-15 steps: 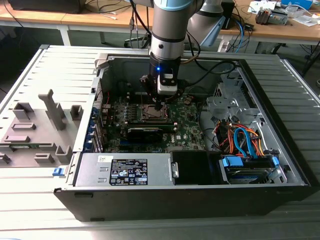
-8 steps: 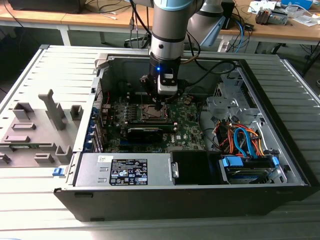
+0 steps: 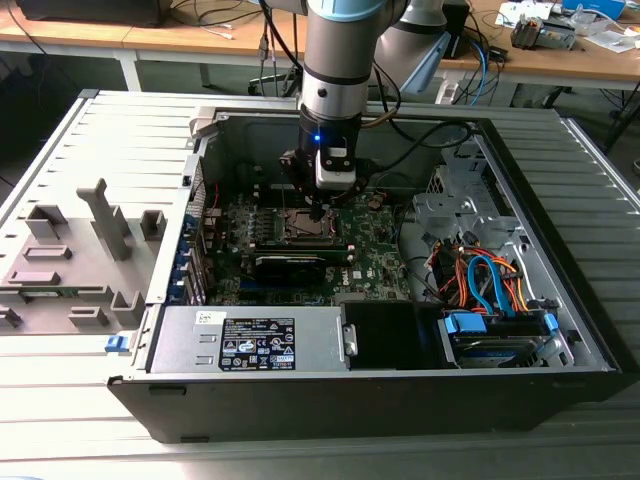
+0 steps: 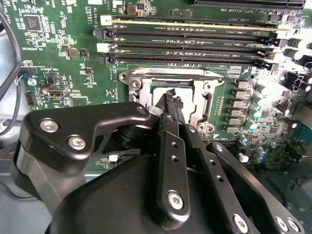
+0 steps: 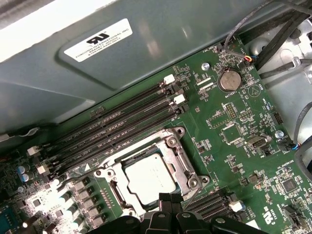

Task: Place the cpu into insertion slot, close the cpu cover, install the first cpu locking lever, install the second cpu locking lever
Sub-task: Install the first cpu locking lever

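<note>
One black gripper (image 4: 170,94), fingers pinched together empty, hangs over the silver-rimmed square insertion slot (image 5: 179,157) holding a silver cpu (image 5: 148,178).

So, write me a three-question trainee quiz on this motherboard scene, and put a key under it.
1. True or false: the insertion slot is empty.
2. The pincer is nearest to: A the power supply, B the insertion slot, C the blue drive cables.
3. How many long memory slots run beside the insertion slot?
Key: 1 false, a silver cpu sits in it. 2 B, the shut pincer is at the slot's edge. 3 eight.
</note>
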Controlling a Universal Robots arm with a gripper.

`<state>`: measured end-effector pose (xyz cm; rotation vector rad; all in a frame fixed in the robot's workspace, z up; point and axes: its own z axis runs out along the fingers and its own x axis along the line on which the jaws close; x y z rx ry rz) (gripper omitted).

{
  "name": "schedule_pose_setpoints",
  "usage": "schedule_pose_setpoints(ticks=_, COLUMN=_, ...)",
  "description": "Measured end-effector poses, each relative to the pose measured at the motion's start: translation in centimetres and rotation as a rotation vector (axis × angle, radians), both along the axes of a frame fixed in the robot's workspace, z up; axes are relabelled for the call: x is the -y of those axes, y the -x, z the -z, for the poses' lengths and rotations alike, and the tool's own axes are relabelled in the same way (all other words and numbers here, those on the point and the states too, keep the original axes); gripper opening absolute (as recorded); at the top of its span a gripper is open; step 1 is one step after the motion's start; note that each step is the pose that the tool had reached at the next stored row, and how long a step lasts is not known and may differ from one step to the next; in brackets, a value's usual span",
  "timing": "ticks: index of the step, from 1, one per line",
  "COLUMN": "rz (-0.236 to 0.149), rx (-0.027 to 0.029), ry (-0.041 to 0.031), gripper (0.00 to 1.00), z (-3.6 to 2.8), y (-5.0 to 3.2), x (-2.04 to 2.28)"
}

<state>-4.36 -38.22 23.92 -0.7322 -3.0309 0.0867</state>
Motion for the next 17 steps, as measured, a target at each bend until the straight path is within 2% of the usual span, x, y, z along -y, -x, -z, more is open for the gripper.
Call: schedule_pose_setpoints(ticks=17, rz=-0.015, rx=0.0000, ry=0.0000, gripper=0.11, z=0.00, y=0.00, x=0.00)
